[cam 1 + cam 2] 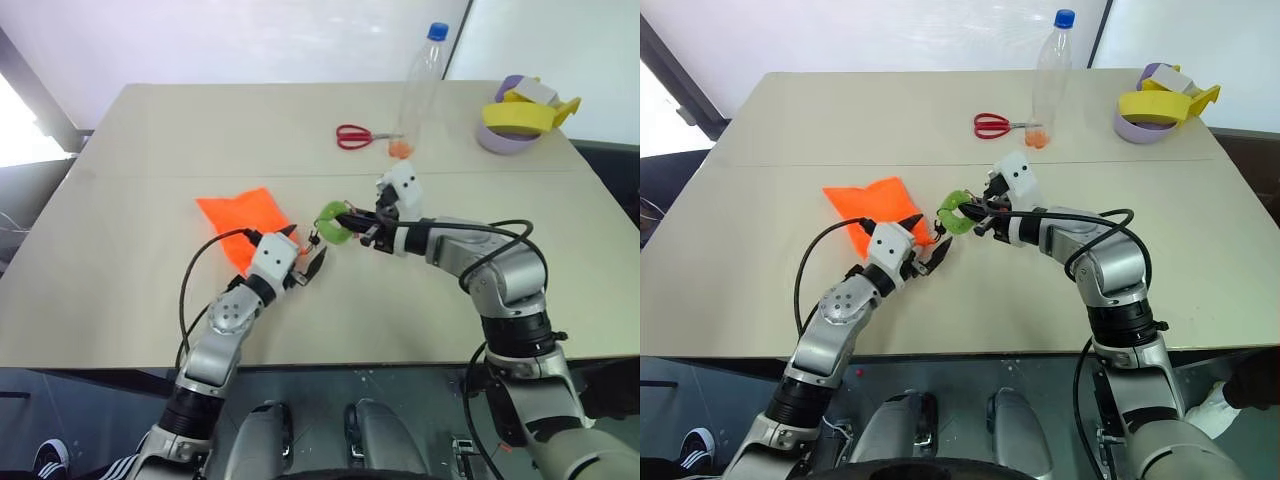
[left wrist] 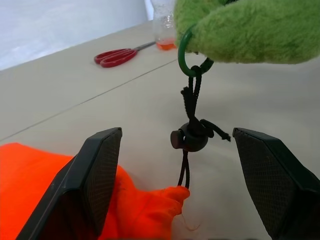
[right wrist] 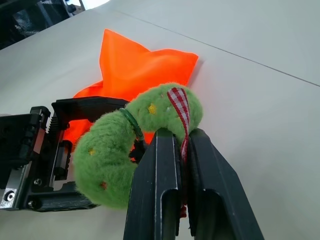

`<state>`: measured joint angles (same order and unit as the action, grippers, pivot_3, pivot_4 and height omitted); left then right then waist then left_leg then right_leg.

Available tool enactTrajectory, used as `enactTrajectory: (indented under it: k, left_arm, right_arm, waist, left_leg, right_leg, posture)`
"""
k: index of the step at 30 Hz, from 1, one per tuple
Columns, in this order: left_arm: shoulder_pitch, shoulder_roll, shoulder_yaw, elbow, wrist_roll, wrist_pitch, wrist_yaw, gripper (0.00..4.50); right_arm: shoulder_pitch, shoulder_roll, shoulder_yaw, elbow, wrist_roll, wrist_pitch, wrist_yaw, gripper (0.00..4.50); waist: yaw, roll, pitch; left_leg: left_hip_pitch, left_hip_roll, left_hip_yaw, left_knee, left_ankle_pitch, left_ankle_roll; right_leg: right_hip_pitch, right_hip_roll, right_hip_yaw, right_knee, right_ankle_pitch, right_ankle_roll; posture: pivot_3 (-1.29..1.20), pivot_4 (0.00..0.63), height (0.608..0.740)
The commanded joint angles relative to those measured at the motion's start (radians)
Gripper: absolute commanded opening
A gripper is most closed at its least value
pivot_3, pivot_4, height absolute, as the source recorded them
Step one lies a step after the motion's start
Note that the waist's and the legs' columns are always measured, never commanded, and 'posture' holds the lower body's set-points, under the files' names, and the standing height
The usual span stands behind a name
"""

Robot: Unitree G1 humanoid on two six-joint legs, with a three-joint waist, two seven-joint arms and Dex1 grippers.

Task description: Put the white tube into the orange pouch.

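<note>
The orange pouch (image 1: 240, 215) lies flat on the table, left of centre. Its dark cord runs through a black cord lock (image 2: 190, 140) up to a fuzzy green ring toggle (image 1: 331, 222). My right gripper (image 1: 348, 222) is shut on that green ring (image 3: 110, 155) and holds it well above the table, so the cord is pulled taut. My left gripper (image 1: 305, 248) is open at the pouch's mouth, with one finger (image 2: 100, 170) on each side of the cord and lock, touching neither. The white tube is out of view.
Red scissors (image 1: 352, 136) and a tall clear bottle (image 1: 420, 90) with a blue cap stand at the back centre. Yellow and purple tape rolls (image 1: 520, 120) sit at the back right. The table's front edge (image 1: 320, 362) is near my arms.
</note>
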<state>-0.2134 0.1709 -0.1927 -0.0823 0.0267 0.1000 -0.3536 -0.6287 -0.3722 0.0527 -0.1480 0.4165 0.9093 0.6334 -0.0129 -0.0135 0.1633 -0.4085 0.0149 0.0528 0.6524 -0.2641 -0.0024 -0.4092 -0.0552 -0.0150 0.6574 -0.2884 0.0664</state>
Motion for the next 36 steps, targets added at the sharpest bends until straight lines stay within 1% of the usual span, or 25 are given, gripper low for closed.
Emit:
enactTrajectory:
  k: [1, 6, 7, 8, 10, 13, 14, 15, 23, 24, 27, 30, 32, 33, 36]
  left_arm:
    - [-0.016, -0.019, -0.010, -0.006, 0.016, -0.006, 0.023, 3.79]
    - [-0.022, -0.028, -0.006, 0.001, 0.012, -0.012, 0.022, 3.79]
    - [-0.025, -0.030, -0.006, 0.004, 0.006, -0.013, 0.017, 3.55]
    - [-0.028, -0.031, -0.007, 0.006, 0.002, -0.014, 0.012, 3.26]
    - [-0.033, -0.036, -0.006, 0.010, 0.001, -0.015, 0.014, 2.51]
    - [-0.035, -0.041, -0.008, 0.013, -0.002, -0.010, 0.012, 0.89]
    - [-0.034, -0.043, -0.008, 0.013, -0.003, -0.007, 0.011, 0.43]
    - [-0.033, -0.045, -0.006, 0.013, -0.003, -0.005, 0.012, 0.08]
    - [-0.034, -0.044, 0.007, 0.014, 0.014, -0.012, 0.032, 0.08]
    - [-0.032, -0.041, 0.011, 0.011, 0.002, -0.015, 0.022, 0.08]
    - [-0.020, -0.051, 0.037, -0.008, -0.092, -0.019, -0.035, 0.08]
    - [-0.022, -0.039, 0.035, -0.015, -0.084, -0.024, -0.033, 0.90]
    - [-0.019, -0.032, 0.032, -0.022, -0.079, -0.023, -0.032, 1.93]
    - [-0.018, -0.030, 0.030, -0.021, -0.071, -0.027, -0.024, 2.32]
    - [-0.019, -0.035, 0.033, -0.016, -0.070, -0.034, -0.008, 2.32]
  right_arm:
    - [-0.023, 0.005, -0.003, -0.021, 0.013, -0.011, -0.004, 0.00]
    - [-0.022, 0.002, 0.000, -0.022, 0.011, -0.009, -0.004, 0.00]
    - [-0.023, 0.002, -0.001, -0.022, 0.012, -0.008, -0.003, 0.00]
    - [-0.023, 0.002, -0.001, -0.023, 0.013, -0.007, -0.004, 0.00]
    - [-0.023, 0.002, -0.001, -0.023, 0.012, -0.006, -0.005, 0.00]
    - [-0.023, 0.002, 0.000, -0.024, 0.012, -0.003, -0.006, 0.00]
    - [-0.024, 0.002, 0.000, -0.024, 0.012, -0.003, -0.007, 0.00]
    - [-0.024, 0.002, 0.000, -0.025, 0.012, -0.002, -0.007, 0.00]
    - [-0.025, 0.002, -0.002, -0.024, 0.015, 0.000, -0.010, 0.00]
    - [-0.025, 0.002, -0.003, -0.023, 0.015, -0.001, -0.011, 0.00]
    - [-0.027, 0.000, 0.000, -0.020, 0.008, -0.009, -0.013, 0.00]
    - [-0.028, 0.000, 0.000, -0.020, 0.010, -0.008, -0.011, 0.00]
    - [-0.029, 0.001, 0.000, -0.019, 0.010, -0.008, -0.010, 0.00]
    - [-0.030, 0.001, 0.000, -0.018, 0.011, -0.008, -0.010, 0.00]
    - [-0.032, 0.003, 0.002, -0.017, 0.011, -0.009, -0.009, 0.00]
  waist:
    - [0.000, 0.000, 0.000]
    - [0.000, 0.000, 0.000]
    - [0.000, 0.000, 0.000]
    - [0.000, 0.000, 0.000]
    - [0.000, 0.000, 0.000]
    - [0.000, 0.000, 0.000]
    - [0.000, 0.000, 0.000]
    - [0.000, 0.000, 0.000]
    - [0.000, 0.000, 0.000]
    - [0.000, 0.000, 0.000]
    - [0.000, 0.000, 0.000]
    - [0.000, 0.000, 0.000]
    - [0.000, 0.000, 0.000]
    - [0.000, 0.000, 0.000]
    - [0.000, 0.000, 0.000]
  left_leg:
    - [0.000, 0.000, 0.000, 0.000, 0.000, 0.000]
    - [0.000, 0.000, 0.000, 0.000, 0.000, 0.000]
    - [0.000, 0.000, 0.000, 0.000, 0.000, 0.000]
    - [0.000, 0.000, 0.000, 0.000, 0.000, 0.000]
    - [0.000, 0.000, 0.000, 0.000, 0.000, 0.000]
    - [0.000, 0.000, 0.000, 0.000, 0.000, 0.000]
    - [0.000, 0.000, 0.000, 0.000, 0.000, 0.000]
    - [0.000, 0.000, 0.000, 0.000, 0.000, 0.000]
    - [0.000, 0.000, 0.000, 0.001, 0.000, 0.000]
    - [0.000, 0.000, 0.000, 0.001, 0.000, 0.000]
    - [0.000, 0.000, 0.000, 0.000, 0.000, 0.000]
    - [0.000, 0.000, 0.000, 0.001, 0.000, 0.000]
    - [0.000, 0.000, 0.000, 0.001, 0.000, 0.000]
    - [0.000, 0.000, 0.000, 0.001, 0.000, 0.000]
    - [0.000, 0.000, 0.000, 0.001, 0.000, 0.000]
  right_leg:
    - [0.000, 0.000, 0.000, 0.000, 0.000, 0.000]
    - [0.000, 0.000, 0.000, 0.000, 0.000, 0.000]
    - [0.000, 0.000, 0.000, 0.000, 0.000, 0.000]
    - [0.000, 0.000, 0.000, 0.000, 0.000, 0.000]
    - [0.000, 0.000, 0.000, 0.000, 0.000, 0.000]
    - [0.000, 0.000, 0.000, 0.000, 0.000, 0.000]
    - [0.000, 0.000, 0.000, 0.000, 0.000, 0.000]
    - [0.000, 0.000, 0.000, 0.000, 0.000, 0.000]
    - [0.000, 0.000, 0.000, 0.000, 0.000, 0.000]
    - [0.000, 0.000, 0.000, 0.000, 0.000, 0.000]
    - [0.000, 0.000, 0.000, 0.000, 0.000, 0.000]
    - [0.000, 0.000, 0.000, 0.000, 0.000, 0.000]
    - [0.000, 0.000, 0.000, 0.000, 0.000, 0.000]
    - [0.000, 0.000, 0.000, 0.000, 0.000, 0.000]
    - [0.000, 0.000, 0.000, 0.000, 0.000, 0.000]
  posture:
    - [0.00, 0.150, 0.740]
    - [0.00, 0.150, 0.740]
    - [0.00, 0.150, 0.740]
    - [0.00, 0.150, 0.740]
    - [0.00, 0.150, 0.740]
    - [0.00, 0.150, 0.740]
    - [0.00, 0.150, 0.740]
    - [0.00, 0.150, 0.740]
    - [0.00, 0.150, 0.740]
    - [0.00, 0.150, 0.740]
    - [0.00, 0.150, 0.740]
    - [0.00, 0.150, 0.740]
    - [0.00, 0.150, 0.740]
    - [0.00, 0.150, 0.740]
    - [0.00, 0.150, 0.740]
